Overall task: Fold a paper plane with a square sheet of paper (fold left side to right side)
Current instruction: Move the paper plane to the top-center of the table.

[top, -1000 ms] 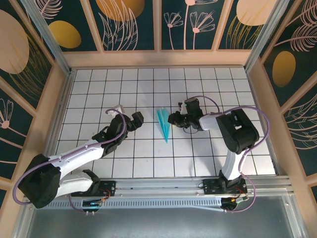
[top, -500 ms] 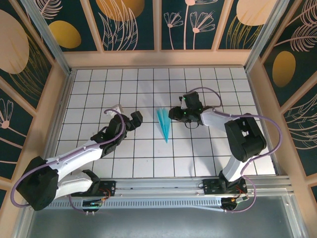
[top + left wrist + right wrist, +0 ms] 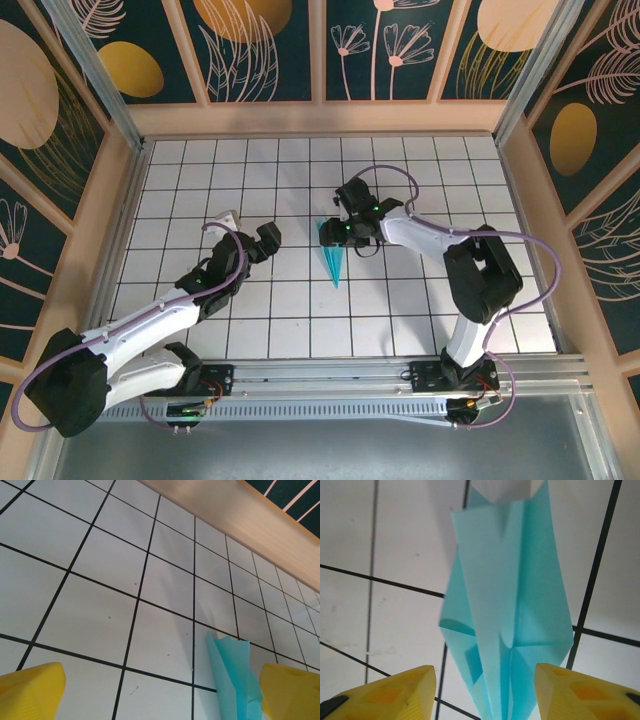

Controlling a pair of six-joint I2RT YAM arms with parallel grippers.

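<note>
The paper plane (image 3: pixel 333 258) lay flat on the white table (image 3: pixel 300 320) with black lines, near the middle, between the two arms. It was a thin blue dart. Its sharp tip pointed toward the arm bases and its wide end pointed away from them. From above, the right gripper (image 3: pixel 343 228) was at the wide end of the plane, partly over it. In the right wrist view, the right gripper (image 3: pixel 485 680) had its two yellow fingers (image 3: pixel 395 692) standing apart, and the blue paper plane (image 3: pixel 510 595) showed between them with its long folds running down the middle. The paper looked loose and was not squeezed. I could not tell if a finger touched its edge. The left gripper (image 3: pixel 270 242) was off to the left of the plane, near it but apart from it. In the left wrist view, the left gripper (image 3: pixel 161 680) was spread wide with nothing in it. The wide end of the paper plane (image 3: pixel 232 675) showed by the right yellow finger (image 3: pixel 292 692). A wooden wall (image 3: pixel 240 515) ran along the far edge of the table.
</note>
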